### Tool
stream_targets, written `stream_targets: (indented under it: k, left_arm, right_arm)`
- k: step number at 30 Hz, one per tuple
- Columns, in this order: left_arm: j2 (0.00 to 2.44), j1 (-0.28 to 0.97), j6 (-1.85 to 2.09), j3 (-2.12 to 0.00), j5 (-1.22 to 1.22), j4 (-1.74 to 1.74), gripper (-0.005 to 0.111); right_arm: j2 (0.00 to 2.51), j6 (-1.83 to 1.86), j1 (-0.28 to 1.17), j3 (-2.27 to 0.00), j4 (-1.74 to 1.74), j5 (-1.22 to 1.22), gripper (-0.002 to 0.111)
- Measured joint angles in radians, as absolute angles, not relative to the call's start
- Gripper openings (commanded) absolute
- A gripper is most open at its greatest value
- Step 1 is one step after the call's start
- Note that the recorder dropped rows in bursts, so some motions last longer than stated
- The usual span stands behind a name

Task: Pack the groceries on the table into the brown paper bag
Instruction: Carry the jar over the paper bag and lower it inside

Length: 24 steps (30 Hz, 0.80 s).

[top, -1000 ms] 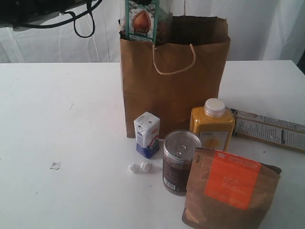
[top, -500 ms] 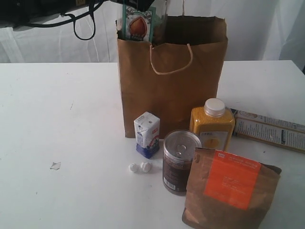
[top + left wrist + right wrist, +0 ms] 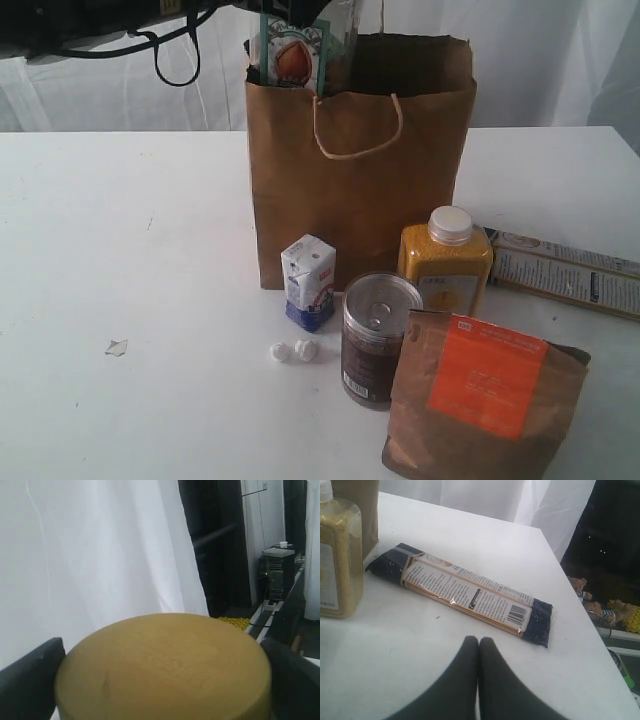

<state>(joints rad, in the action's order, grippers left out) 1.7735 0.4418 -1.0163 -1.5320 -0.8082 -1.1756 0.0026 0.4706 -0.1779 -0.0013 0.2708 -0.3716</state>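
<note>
Left wrist view: your left gripper (image 3: 161,682), spread wide, is around the jar (image 3: 165,660) at the bag's (image 3: 360,170) eleven-o'clock rim, which it could snag; your right gripper (image 3: 478,642) is pressed together.

The left arm (image 3: 70,25) hung high above the far edge of the table (image 3: 120,250). The left gripper (image 3: 160,680) had its dark fingers (image 3: 30,680) spread wide, on either side of the yellow-lidded clear jar (image 3: 165,650). The right gripper (image 3: 479,647) was empty, with its fingers pressed together.
</note>
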Motion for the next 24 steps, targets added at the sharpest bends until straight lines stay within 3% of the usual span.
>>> stream_targets:
  k: [15,21,24]
  left_arm:
    - [1.773,0.442,-1.018,-1.532,-0.967,-1.214,0.08]
    - [1.773,0.442,-1.018,-1.532,-0.968,-1.279,0.105]
    - [1.773,0.442,-1.018,-1.532,-0.968,-1.299,0.105]
  right_arm:
    - [0.003,0.471,-0.178,-0.001,0.271,-0.372,0.0]
    - [0.003,0.471,-0.178,-0.001,0.271,-0.372,0.0]
    - [0.003,0.471,-0.178,-0.001,0.271,-0.372,0.0]
